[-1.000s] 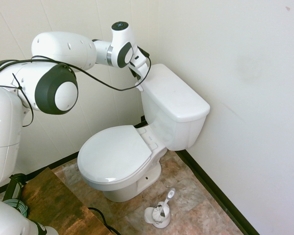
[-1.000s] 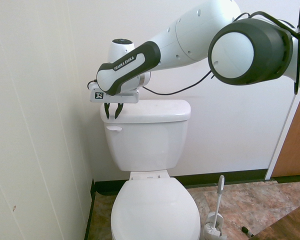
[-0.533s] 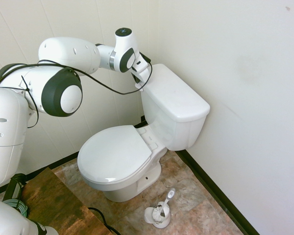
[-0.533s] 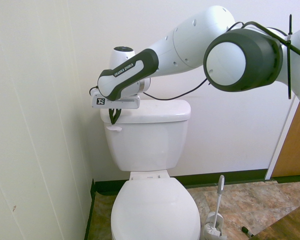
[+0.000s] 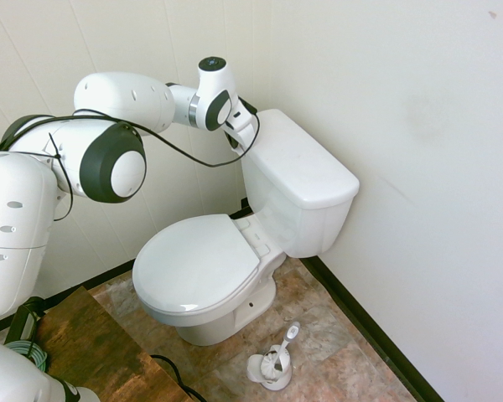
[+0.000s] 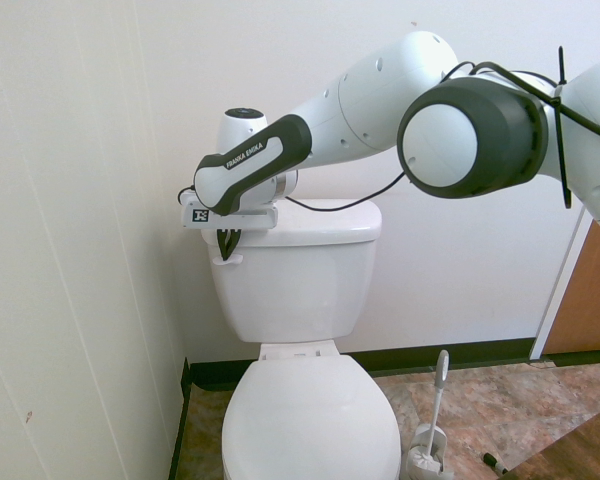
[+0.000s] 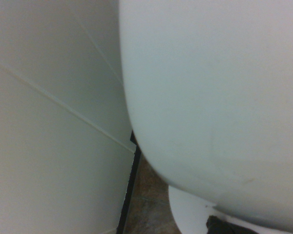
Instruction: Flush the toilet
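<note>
My gripper [image 6: 227, 258] points straight down at the tank's front corner, fingertips together at the flush lever [image 6: 227, 261], holding nothing I can see. My forearm [image 6: 350, 112] slopes down to the wrist above the tank lid [image 6: 315, 226]. The toilet [image 6: 310, 415] stands below, seat lid down.

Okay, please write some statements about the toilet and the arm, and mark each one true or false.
1. The toilet's seat lid is raised. False: it is down.
2. The gripper is near the flush lever. True.
3. The gripper's fingers are spread wide apart. False: they are closed together.
4. The toilet brush stands on the floor in its holder. True.
5. The tank lid is on the tank. True.
</note>
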